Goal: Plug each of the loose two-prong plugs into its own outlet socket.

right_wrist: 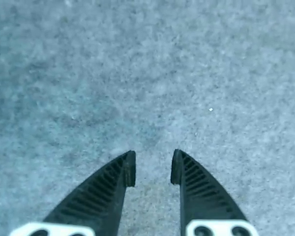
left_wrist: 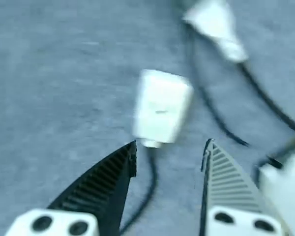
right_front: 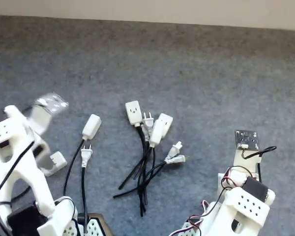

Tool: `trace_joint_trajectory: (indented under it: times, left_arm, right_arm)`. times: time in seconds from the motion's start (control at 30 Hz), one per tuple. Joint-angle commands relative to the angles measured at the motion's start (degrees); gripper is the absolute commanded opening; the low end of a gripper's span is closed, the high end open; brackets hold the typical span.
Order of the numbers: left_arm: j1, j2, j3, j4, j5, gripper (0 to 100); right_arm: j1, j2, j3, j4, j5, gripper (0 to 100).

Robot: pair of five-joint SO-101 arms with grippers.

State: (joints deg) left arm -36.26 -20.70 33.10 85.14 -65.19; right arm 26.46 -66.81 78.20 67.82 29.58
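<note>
Fingers (left_wrist: 110, 184) of the left gripper (left_wrist: 169, 146): part open, nothing between the pads. Just ahead of the tips lies a white socket block (left_wrist: 161, 108), flat on the grey carpet (left_wrist: 49, 73). Its black cord (left_wrist: 152, 182) trails back through the gap between the fingers. Beyond the block, off to one side of the tips, is a second white piece (left_wrist: 215, 24) on a cord; too blurred to call plug or socket.

High view, moving right: a loose plug (right_front: 86, 154) lies just beside another socket block's cord. Further right, well apart from both grippers, are a square socket (right_front: 133, 112), a long socket (right_front: 160, 129) and small plugs (right_front: 176, 153), all close together over tangled cords (right_front: 145, 177).

Handling, my read:
- The pieces look like light, hard, smooth plastic, likely to skate on the carpet when pushed.
- The cords are limp but will drag and twist whatever is lifted.
- Take a plug across its flat body, behind the prongs, never by the cord.
- A socket probably needs pinning by its long sides while the plug goes in.

Right gripper (right_wrist: 152, 162): fingers parted by a narrow gap, holding nothing, bare carpet under and ahead of the tips.
</note>
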Motion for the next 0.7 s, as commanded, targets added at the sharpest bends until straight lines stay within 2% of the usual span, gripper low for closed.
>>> trace_joint_trajectory:
  times: [0.0, 0.07, 0.17, 0.27, 0.37, 0.47, 0.67]
  left_arm:
    - [-2.95, -1.45, 0.57, -16.35, 3.96, 23]
    - [-2.77, -0.04, 4.0, -17.58, 2.55, 23]
    - [-2.77, 0.75, 7.78, -14.68, -1.41, 23]
    - [-3.03, -0.57, 8.57, -11.87, -2.02, 23]
    - [-3.03, -1.1, 9.19, -13.8, -1.76, 23]
    - [-2.77, -0.22, 13.32, -19.25, -1.76, 23]
    - [-4.09, 3.03, 19.65, -37.8, -1.58, 23]
  right_arm:
    - [-0.4, -0.66, -0.13, -0.75, 0.44, 12.8]
    - [-0.57, -0.66, -0.04, -0.75, 0.44, 12.8]
    - [-0.57, -0.66, -0.04, -0.75, 0.44, 12.8]
    - [-0.57, -0.66, -0.04, -0.75, 0.44, 12.8]
    - [-0.57, -0.66, -0.04, -0.75, 0.44, 12.8]
    - [-0.22, -0.66, -0.04, -0.75, 0.44, 12.8]
    - [-0.22, -0.66, -0.04, -0.75, 0.44, 12.8]
